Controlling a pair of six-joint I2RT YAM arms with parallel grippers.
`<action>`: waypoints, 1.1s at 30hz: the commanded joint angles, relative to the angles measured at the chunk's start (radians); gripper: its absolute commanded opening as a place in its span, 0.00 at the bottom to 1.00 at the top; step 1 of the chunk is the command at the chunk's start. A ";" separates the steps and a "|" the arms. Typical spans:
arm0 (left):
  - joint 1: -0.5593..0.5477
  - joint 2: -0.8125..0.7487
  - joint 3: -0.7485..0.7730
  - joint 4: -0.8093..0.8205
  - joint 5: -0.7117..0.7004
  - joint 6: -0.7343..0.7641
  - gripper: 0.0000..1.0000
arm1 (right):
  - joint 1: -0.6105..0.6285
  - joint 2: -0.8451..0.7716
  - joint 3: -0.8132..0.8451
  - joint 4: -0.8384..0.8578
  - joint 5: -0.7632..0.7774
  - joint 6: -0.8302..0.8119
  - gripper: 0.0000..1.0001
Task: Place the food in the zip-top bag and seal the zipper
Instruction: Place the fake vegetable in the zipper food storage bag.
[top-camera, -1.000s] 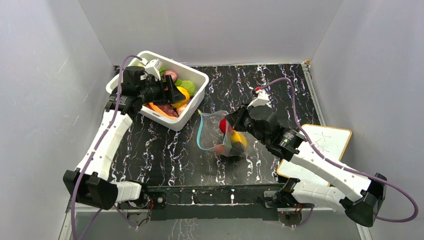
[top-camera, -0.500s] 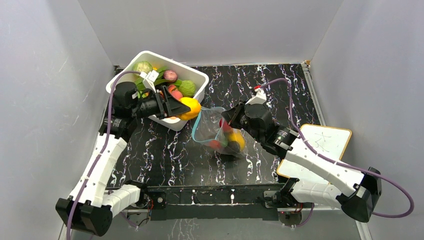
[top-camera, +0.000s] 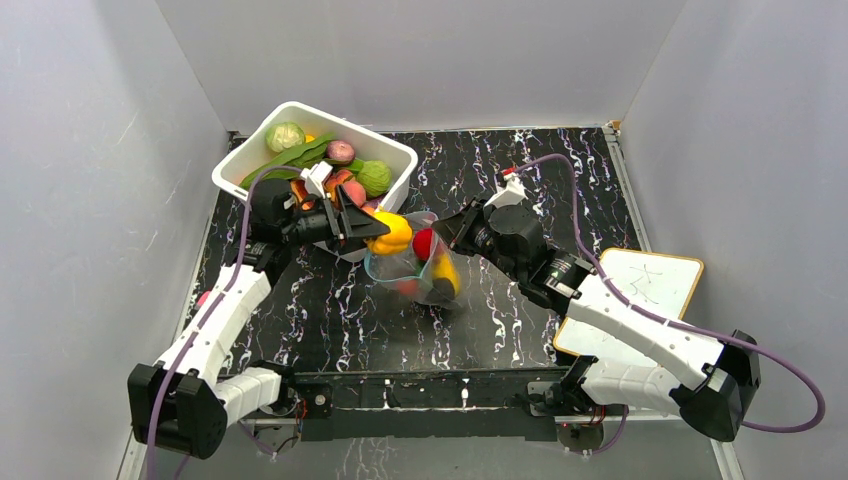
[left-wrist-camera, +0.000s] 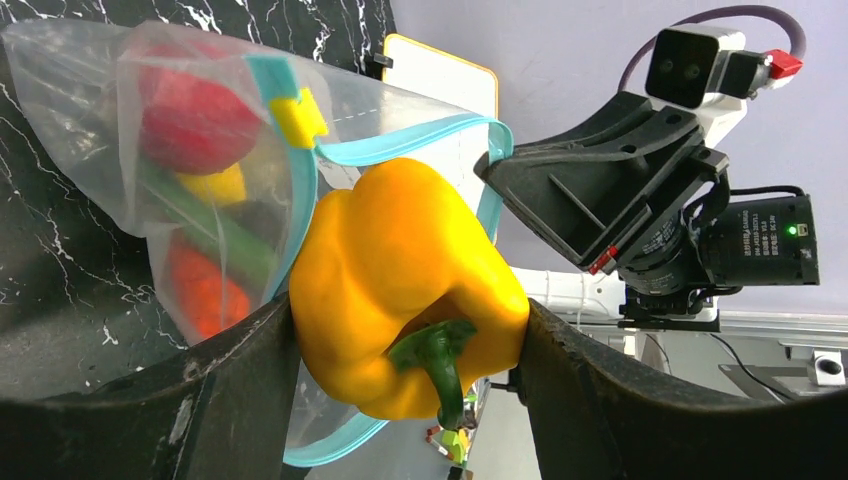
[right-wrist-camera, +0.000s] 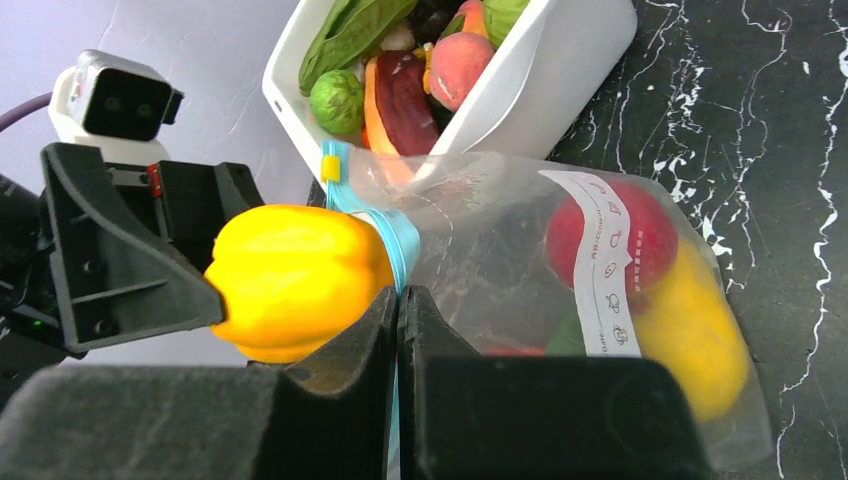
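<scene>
My left gripper (top-camera: 382, 230) (left-wrist-camera: 405, 312) is shut on a yellow pepper (top-camera: 394, 233) (left-wrist-camera: 400, 260) (right-wrist-camera: 295, 275), stem toward the wrist, right at the mouth of the zip-top bag (top-camera: 405, 275) (left-wrist-camera: 90, 70) (right-wrist-camera: 500, 250). The pepper's front end reaches past the light-blue zipper (left-wrist-camera: 400, 150) (right-wrist-camera: 400, 235). My right gripper (top-camera: 442, 232) (right-wrist-camera: 398, 295) is shut on that zipper edge, holding the mouth up and open. Inside the bag lie a red piece (top-camera: 424, 243) (right-wrist-camera: 625, 235), a yellow piece (top-camera: 447, 275) (right-wrist-camera: 695, 340) and orange and green bits.
The white tub (top-camera: 400, 160) (right-wrist-camera: 540, 80) stands behind left of the bag with more food: a green cabbage (top-camera: 285, 135), a pink piece (top-camera: 341, 151), a green ball (top-camera: 374, 177). A whiteboard (top-camera: 650, 285) lies at the right. Grey walls enclose the black marbled table (top-camera: 560, 180).
My left gripper carried the yellow pepper out of the tub and rightward to the bag's mouth. My right gripper dragged the bag left, toward the tub, its mouth held open.
</scene>
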 joint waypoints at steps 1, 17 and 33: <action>-0.003 0.016 0.030 0.010 0.013 -0.002 0.30 | -0.004 -0.014 0.038 0.093 -0.027 -0.008 0.00; -0.034 0.052 0.043 0.007 0.033 -0.016 0.49 | -0.004 -0.006 0.019 0.125 -0.066 -0.005 0.00; -0.039 0.078 0.234 -0.325 -0.077 0.225 0.92 | -0.004 -0.037 0.015 0.130 -0.030 -0.040 0.00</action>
